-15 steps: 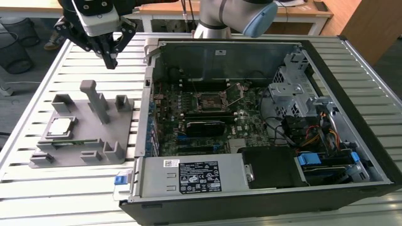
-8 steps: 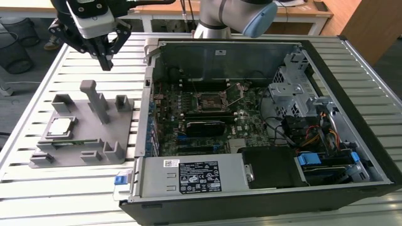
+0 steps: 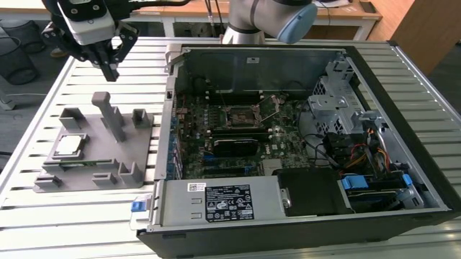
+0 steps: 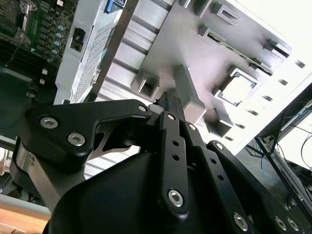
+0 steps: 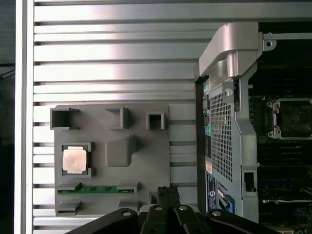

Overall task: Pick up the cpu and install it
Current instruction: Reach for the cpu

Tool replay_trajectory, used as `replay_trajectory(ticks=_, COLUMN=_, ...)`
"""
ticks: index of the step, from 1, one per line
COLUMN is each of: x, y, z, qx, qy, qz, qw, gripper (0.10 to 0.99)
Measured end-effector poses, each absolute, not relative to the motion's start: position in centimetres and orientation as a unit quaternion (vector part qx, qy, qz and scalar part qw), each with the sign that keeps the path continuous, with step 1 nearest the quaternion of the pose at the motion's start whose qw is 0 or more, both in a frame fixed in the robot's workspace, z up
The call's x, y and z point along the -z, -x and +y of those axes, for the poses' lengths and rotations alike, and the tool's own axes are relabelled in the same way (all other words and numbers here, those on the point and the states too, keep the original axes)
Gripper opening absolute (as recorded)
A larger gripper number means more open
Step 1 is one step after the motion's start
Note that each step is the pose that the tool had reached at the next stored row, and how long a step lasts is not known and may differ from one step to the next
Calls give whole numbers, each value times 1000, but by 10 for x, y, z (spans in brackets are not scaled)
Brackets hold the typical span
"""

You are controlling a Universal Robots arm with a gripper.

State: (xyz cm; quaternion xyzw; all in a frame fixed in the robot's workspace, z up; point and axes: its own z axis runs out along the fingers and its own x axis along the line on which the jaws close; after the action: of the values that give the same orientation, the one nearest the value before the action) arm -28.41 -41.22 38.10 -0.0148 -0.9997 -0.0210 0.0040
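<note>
Pincer (image 3: 110,74): slim black metal fingers pressed tog., nothing betw. them, hanging in air above ribbed aluminium table (image 3: 86,216), near matte grey plastic fixture (image 3: 102,154) w/ upright blocks. Cpu (image 3: 70,145), flat square w/ silver-white top, lies in fixture's square recess, well apart from pincer. On exterior view's right: open black PC case (image 3: 288,229), green motherboard (image 3: 281,145), metal-framed socket (image 3: 240,114).

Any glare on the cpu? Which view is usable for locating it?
Second wrist view: cpu washed near-white, aluminium table past it blown out. First wrist view: cpu bright, rim distinct; glare bands on the slatted table. Exterior view: cpu small, pale; first wrist view most usable.
</note>
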Motion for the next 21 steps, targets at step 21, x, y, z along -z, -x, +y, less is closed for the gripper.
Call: replay_trajectory(ticks=21, x=-379, y=332, z=-412, qx=21, qy=15, qz=-1000, qw=4, gripper=106)
